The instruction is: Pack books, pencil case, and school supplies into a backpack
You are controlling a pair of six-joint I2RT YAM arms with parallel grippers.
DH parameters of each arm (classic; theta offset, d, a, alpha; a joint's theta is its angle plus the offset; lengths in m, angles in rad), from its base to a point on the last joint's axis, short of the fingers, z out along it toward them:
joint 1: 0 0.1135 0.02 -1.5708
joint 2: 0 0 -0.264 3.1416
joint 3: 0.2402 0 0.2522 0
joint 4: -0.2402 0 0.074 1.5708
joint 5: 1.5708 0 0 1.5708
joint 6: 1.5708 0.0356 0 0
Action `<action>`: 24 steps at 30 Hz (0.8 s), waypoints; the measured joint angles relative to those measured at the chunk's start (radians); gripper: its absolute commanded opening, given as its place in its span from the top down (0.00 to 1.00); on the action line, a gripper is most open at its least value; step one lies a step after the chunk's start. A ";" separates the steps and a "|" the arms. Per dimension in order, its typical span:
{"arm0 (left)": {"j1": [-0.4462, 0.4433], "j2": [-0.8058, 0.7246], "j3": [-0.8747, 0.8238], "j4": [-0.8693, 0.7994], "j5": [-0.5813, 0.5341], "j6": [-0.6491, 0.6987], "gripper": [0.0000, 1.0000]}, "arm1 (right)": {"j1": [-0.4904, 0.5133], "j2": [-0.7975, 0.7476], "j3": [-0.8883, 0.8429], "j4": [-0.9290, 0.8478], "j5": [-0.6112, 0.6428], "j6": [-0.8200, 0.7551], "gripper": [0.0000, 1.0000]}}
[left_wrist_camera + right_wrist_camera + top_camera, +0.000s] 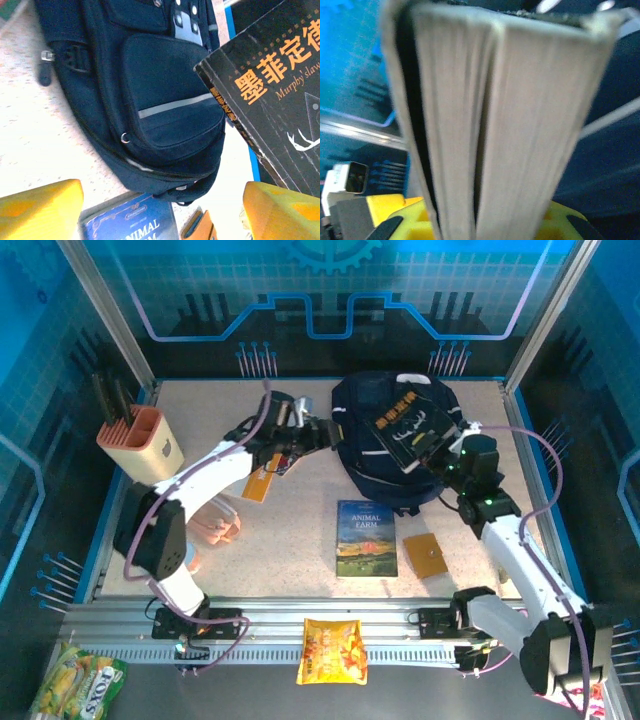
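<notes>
imo the right gripper is clamping the black Chinese-title book over the backpack, the left gripper is hanging open just beside the backpack, so I'm guessing angling it in edge-first is going smoothest.

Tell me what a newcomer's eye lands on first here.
The black book with orange Chinese lettering, clamped in the right gripper over the navy backpack at the far centre of the table. Next, Animal Farm lying flat, nearer the arms.
</notes>
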 measured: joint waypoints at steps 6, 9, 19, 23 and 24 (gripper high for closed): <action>-0.060 0.261 0.274 -0.065 -0.010 0.061 0.28 | -0.119 -0.036 0.037 -0.242 0.064 -0.118 0.94; -0.069 0.385 0.394 -0.094 -0.011 0.075 0.30 | -0.166 -0.031 0.066 -0.330 0.082 -0.164 0.94; -0.070 0.613 0.596 -0.214 -0.011 0.086 0.32 | -0.233 0.081 0.075 -0.355 0.061 -0.207 0.94; -0.067 0.616 0.598 -0.223 -0.021 0.089 0.36 | -0.241 0.135 0.080 -0.296 0.018 -0.206 0.94; -0.067 0.616 0.595 -0.222 -0.027 0.089 0.36 | -0.241 0.147 0.080 -0.280 0.006 -0.205 0.94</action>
